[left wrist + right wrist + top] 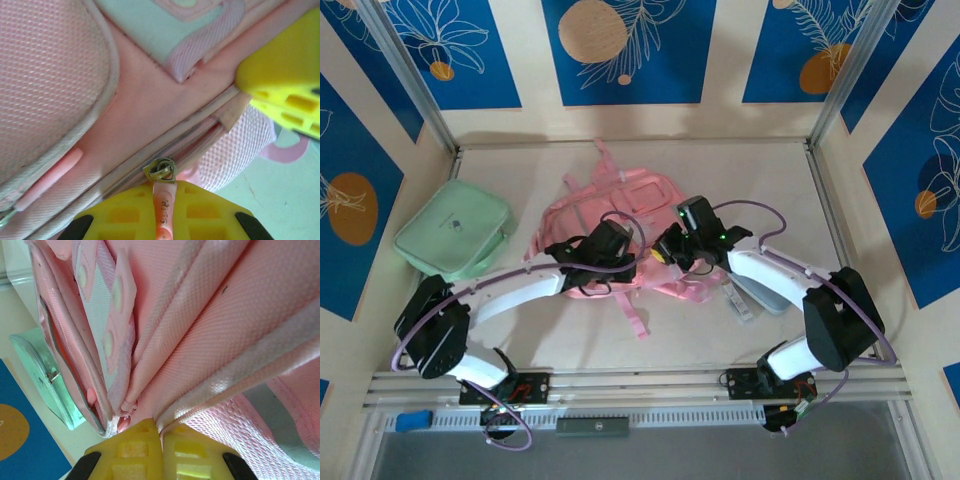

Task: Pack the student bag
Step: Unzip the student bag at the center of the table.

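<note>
The student bag (620,205), a large pink backpack, lies flat in the middle of the table with its straps spread out. My left gripper (625,262) is at the bag's near edge. In the left wrist view it (162,189) is shut on the pink zipper pull tab (165,207), just below the metal slider (161,170) on the zip line. My right gripper (662,254) sits close beside it. Its fingers (161,429) are shut on a fold of the bag's pink fabric (210,330). One yellow finger (285,75) of the right gripper shows at the upper right of the left wrist view.
A flat mint-green zip case (455,232) lies at the left of the table, its edge (40,370) also showing in the right wrist view. A pale grey-blue item (760,292) lies under the right forearm. Metal frame posts stand at the back corners.
</note>
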Robot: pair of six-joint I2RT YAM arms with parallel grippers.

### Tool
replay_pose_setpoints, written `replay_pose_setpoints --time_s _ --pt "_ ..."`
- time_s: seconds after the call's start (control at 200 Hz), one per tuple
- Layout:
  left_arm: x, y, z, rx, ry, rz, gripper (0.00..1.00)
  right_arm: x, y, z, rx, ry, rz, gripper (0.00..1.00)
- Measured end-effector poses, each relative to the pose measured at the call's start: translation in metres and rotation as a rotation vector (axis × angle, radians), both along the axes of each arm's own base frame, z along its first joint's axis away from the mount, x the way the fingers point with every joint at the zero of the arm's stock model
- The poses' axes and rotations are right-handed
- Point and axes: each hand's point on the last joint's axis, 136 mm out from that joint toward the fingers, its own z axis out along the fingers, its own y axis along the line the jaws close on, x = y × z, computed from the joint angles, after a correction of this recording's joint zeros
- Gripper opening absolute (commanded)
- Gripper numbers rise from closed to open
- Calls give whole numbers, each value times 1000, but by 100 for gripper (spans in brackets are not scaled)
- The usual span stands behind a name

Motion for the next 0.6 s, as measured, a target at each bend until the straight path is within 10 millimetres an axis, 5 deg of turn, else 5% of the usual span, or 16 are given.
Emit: replay_pose_setpoints --time_s 0.3,0.6 --pt "-4 13 3 -40 -32 -61 0 6 -7 6 -18 -8 62 0" --pt "-8 28 -4 -13 -31 -54 0 45 -23 3 -48 -7 86 0"
